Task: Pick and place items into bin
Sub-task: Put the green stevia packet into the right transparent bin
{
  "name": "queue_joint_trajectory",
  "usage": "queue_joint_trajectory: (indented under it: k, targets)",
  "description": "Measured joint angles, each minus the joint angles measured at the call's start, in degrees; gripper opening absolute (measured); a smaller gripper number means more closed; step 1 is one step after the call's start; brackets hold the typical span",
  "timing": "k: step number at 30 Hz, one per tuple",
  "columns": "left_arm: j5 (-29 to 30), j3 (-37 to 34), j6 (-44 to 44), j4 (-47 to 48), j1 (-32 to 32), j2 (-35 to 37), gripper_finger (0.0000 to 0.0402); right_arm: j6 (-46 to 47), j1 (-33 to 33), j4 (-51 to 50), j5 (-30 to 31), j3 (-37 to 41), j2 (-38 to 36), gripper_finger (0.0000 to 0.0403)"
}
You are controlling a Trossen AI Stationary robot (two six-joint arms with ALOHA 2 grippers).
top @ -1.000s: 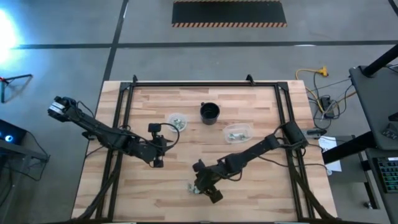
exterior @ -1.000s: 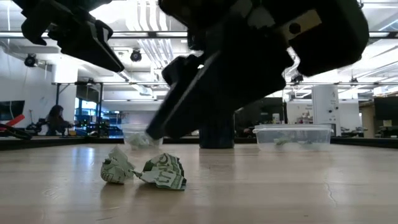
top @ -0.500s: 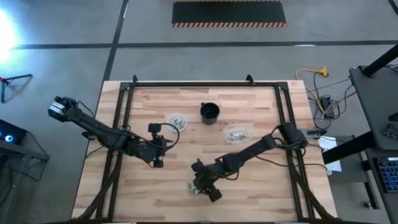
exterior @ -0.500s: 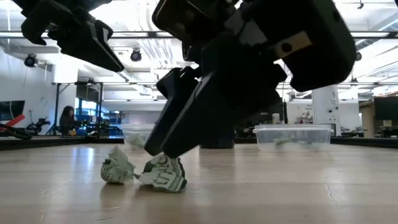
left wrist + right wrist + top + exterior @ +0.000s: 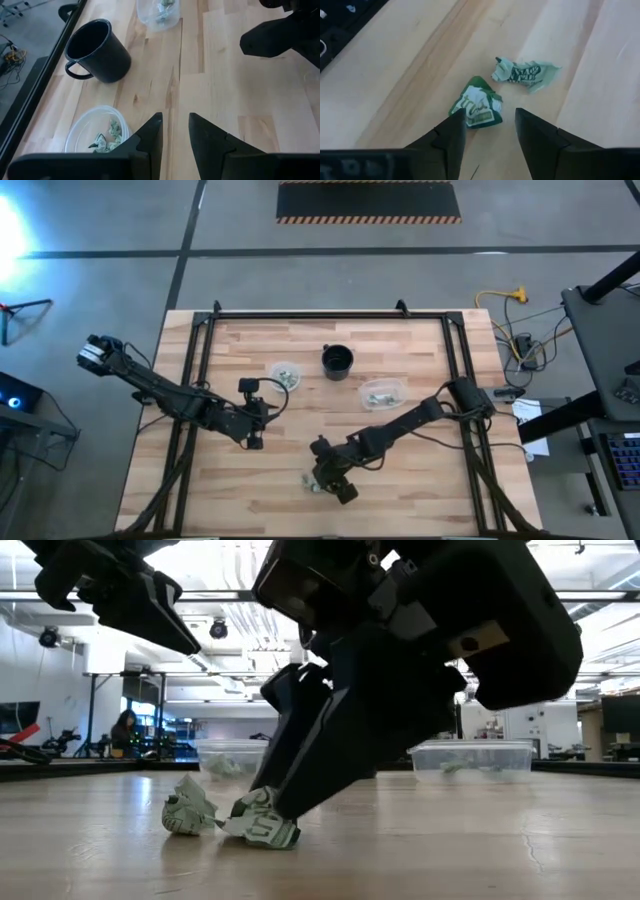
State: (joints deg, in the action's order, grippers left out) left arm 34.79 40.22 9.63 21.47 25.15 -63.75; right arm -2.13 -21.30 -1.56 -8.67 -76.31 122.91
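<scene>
Two crumpled wrapper pieces lie on the wood near the table's near edge: a green-and-white one (image 5: 476, 106) (image 5: 265, 822) and a paler one (image 5: 525, 71) (image 5: 190, 812) beside it. My right gripper (image 5: 489, 117) (image 5: 322, 478) is open and slants down over the green piece with a finger on either side of it. My left gripper (image 5: 175, 135) (image 5: 254, 442) hangs open above the table's middle left, holding nothing. A round clear tub (image 5: 102, 131) and a rectangular clear tub (image 5: 382, 392) hold more green and whitish pieces. My right gripper: one fingertip (image 5: 458, 120) stands right at the green piece's edge (image 5: 462, 107), coming from above at a slant. I cannot tell whether it touches. The other fingertip (image 5: 522, 120) is apart from it. The piece rests on the table.
A black mug (image 5: 338, 361) (image 5: 97, 50) stands upright toward the far side, between the two tubs. A dark metal frame (image 5: 200, 350) runs along the table's left, right and far sides. Bare wood lies around the two wrappers. A person sits far off in the room (image 5: 125, 730).
My right gripper has come down toward the green wrapper piece and tipped steeper, so its fingertips now stand at table height around it. Both pieces lie where they were. The left arm has kept still.
</scene>
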Motion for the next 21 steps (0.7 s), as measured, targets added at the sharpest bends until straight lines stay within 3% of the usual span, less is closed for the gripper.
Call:
queue_joint_trajectory:
  k: [21]
  targets:
    - [-0.02,-0.01,0.00,0.02,0.00,0.00,0.0077,-2.55,-0.04,-0.31,-0.02,0.04,0.00,0.0040]
